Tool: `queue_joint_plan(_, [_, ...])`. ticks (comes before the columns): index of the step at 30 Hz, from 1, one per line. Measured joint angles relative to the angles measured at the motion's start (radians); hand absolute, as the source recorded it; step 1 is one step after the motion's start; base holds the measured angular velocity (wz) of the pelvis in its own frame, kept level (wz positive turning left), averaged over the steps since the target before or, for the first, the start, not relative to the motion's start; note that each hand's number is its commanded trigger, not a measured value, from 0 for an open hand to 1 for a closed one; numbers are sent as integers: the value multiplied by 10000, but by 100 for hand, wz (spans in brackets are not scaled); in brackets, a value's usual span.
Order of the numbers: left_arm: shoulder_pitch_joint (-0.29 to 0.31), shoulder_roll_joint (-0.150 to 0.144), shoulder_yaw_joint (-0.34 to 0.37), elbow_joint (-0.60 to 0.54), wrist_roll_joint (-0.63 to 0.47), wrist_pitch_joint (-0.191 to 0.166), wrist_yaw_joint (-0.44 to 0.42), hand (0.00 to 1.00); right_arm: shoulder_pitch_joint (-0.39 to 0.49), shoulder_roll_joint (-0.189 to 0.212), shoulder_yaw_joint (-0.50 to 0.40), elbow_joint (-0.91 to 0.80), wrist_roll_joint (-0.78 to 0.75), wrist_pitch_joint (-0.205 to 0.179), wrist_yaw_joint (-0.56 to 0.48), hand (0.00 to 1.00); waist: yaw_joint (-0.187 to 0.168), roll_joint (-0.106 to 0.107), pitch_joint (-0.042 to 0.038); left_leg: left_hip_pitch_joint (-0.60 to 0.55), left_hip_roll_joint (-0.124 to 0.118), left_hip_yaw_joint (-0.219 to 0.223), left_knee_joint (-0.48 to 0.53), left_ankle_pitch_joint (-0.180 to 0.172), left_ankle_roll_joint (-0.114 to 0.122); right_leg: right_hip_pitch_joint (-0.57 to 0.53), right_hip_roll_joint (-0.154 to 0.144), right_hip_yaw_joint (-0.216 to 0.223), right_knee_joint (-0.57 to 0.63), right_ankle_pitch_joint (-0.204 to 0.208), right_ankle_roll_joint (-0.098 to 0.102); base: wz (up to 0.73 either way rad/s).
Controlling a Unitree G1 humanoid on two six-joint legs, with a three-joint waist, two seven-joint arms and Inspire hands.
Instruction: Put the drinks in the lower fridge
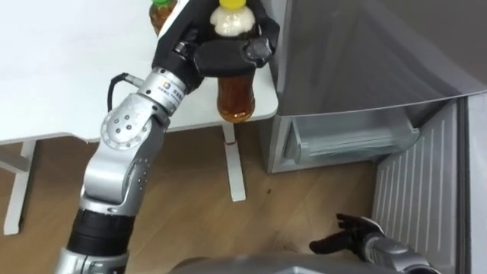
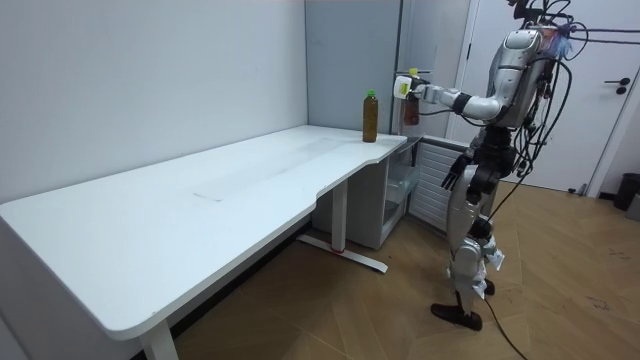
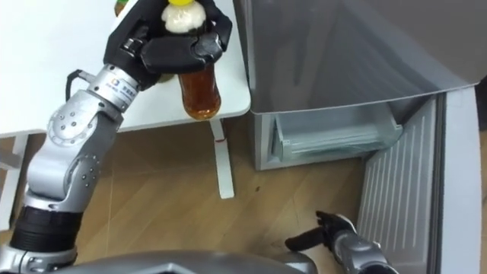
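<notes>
Right now my left hand [image 1: 181, 36] carries one drink, a bottle of amber tea [image 1: 234, 97] with a yellow cap [image 1: 232, 3]. My fingers [image 1: 228, 56] are wrapped snugly round its upper body, just under the neck. I hold it there so that it hangs upright and the liquid's weight keeps it steady. It is lifted clear of the white surface [image 1: 61, 76], in the air above and to the surface side of the lower fridge [image 1: 346, 141].

The lower fridge's door [image 1: 422, 198] is swung wide towards me, so the pale inner compartment lies bare and ready to take the load. As I judge it, the pick-up is done and the carry down into that compartment is what remains. That calls for a long reach downward, with care not to knock the bottle on the compartment's front lip.

A second drink, the green-capped bottle [image 2: 369, 115], stands on the surface at the end nearest the lower fridge, waiting its turn.

My right hand [image 1: 351, 233] hangs low in front of the lower fridge's door, fingers loosely spread and holding nothing, out of the way.
</notes>
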Motion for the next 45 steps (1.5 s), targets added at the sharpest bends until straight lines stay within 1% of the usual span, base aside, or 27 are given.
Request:
queue_joint_plan(1, [4, -4, -17, 0, -39, -3, 15, 100, -6, 13, 205, -206, -221, -5, 173, 0, 77, -24, 1, 1, 0, -14, 27, 0, -1, 26, -1, -22, -2, 0, 0, 6])
queue_joint_plan(3, [90, 27, -51, -1, -43, -25, 52, 100, 3, 96, 357, -613, -747, -8, 392, 0, 94, -29, 2, -16, -6, -108, 62, 0, -1, 72, -1, -114, -6, 1, -1, 15])
queue_joint_plan(5, [410, 17, -80, -9, -42, -30, 62, 100, 177, 226, 395, -1362, -1231, -8, 619, 0, 76, -23, 1, -32, -12, -271, 110, -2, -3, 151, -4, -300, -13, 0, 0, 22])
queue_joint_plan(8, [731, 22, -131, -11, -45, -29, 50, 100, 235, 235, 669, -2315, -1614, 12, 1145, 0, 123, 22, -1, -76, -14, -345, 110, -2, -3, 137, -4, -397, -1, 0, 0, 9])
queue_joint_plan(10, [859, 53, -243, -10, -48, -30, 19, 100, 365, 237, 775, -2977, -1706, 11, 1490, 0, 145, 28, 0, -37, -19, -384, 112, -2, -3, 197, -4, -438, 1, 0, -1, 5])
queue_joint_plan(13, [947, 131, -258, -11, -87, -30, -360, 100, 685, 199, 877, -4190, -1786, 12, 2091, 0, 215, 52, 18, 82, -18, -402, 115, -2, -4, 345, -4, -464, -7, 1, -1, 1])
queue_joint_plan(17, [1038, 110, -261, -11, -97, -128, -658, 100, 962, 160, 876, -5437, -1786, 26, 2798, 0, 320, 59, 32, 62, -15, -436, 169, -3, -4, 366, -11, -517, 15, 1, -1, 1])
queue_joint_plan(20, [1050, 104, -272, -11, -98, -152, -857, 100, 924, 146, 875, -6094, -1784, 19, 3189, 0, 332, 52, 53, -137, -14, -500, 274, -9, 1, 219, -11, -548, 56, 4, -6, 5])
queue_joint_plan(24, [1083, 106, -354, -9, -99, -240, -927, 100, 925, 143, 922, -6334, -1775, 18, 3588, 0, 339, 22, 81, -204, -16, -547, 323, -8, 2, 150, -19, -586, 147, 3, -5, 3])
queue_joint_plan(26, [1100, 95, -361, -8, -293, -345, -893, 100, 924, 186, 922, -6513, -1775, 23, 3701, 0, 336, 46, 100, -274, -21, -554, 372, -8, 4, 110, -22, -583, 146, 3, -5, 0])
queue_joint_plan(28, [1147, 66, -364, 0, -318, -363, -870, 100, 926, 219, 922, -6693, -1775, 52, 3756, 0, 347, 76, 116, -269, -22, -559, 382, -8, 4, 117, -22, -587, 148, 3, -5, 0])
queue_joint_plan(30, [1251, 51, -410, 106, -322, -466, -838, 100, 918, 213, 918, -6943, -1742, 91, 3850, 0, 335, 120, 142, -222, -22, -558, 379, -7, 4, 157, -22, -588, 146, 3, -5, 0])
queue_joint_plan(32, [1297, 46, -659, 548, -583, -515, -792, 100, 914, 215, 971, -7106, -1355, 107, 3930, 0, 382, 126, 152, -84, -23, -504, 248, -3, 5, 206, -20, -520, 146, 1, -2, -7])
queue_joint_plan(35, [1383, 44, -987, 977, -598, -514, -833, 100, 905, 238, 1042, -7258, -691, 137, 4031, 0, 430, 104, 167, -146, -27, -507, 257, -4, 5, 173, -20, -524, 136, -3, 4, -2])
queue_joint_plan(36, [1398, 46, -1030, 1036, -594, -514, -836, 100, 902, 261, 1042, -7283, -581, 146, 4076, 0, 434, 99, 170, -176, -28, -514, 263, -4, 5, 162, -20, -531, 130, -3, 5, 0])
queue_joint_plan(38, [1503, 48, -1059, 1131, -600, -513, -962, 100, 920, 275, 1038, -7452, 281, 181, 4310, 0, 375, 90, 174, -247, -32, -510, 279, -4, 5, 112, -20, -538, 105, -3, 4, 0])
queue_joint_plan(42, [1554, 48, -1072, 1167, -605, -514, -1271, 100, 913, 295, 1039, -7754, 1509, 180, 4518, 0, 344, 86, 174, -290, -36, -521, 265, -3, 6, 102, -32, -577, 114, -5, 8, 1])
queue_joint_plan(45, [1557, 46, -1284, 1209, -605, -514, -1314, 100, 875, 311, 1059, -7765, 2305, 179, 4558, 0, 325, 85, 175, -273, -42, -563, 260, -4, 7, 99, -49, -670, 130, -11, 17, 6])
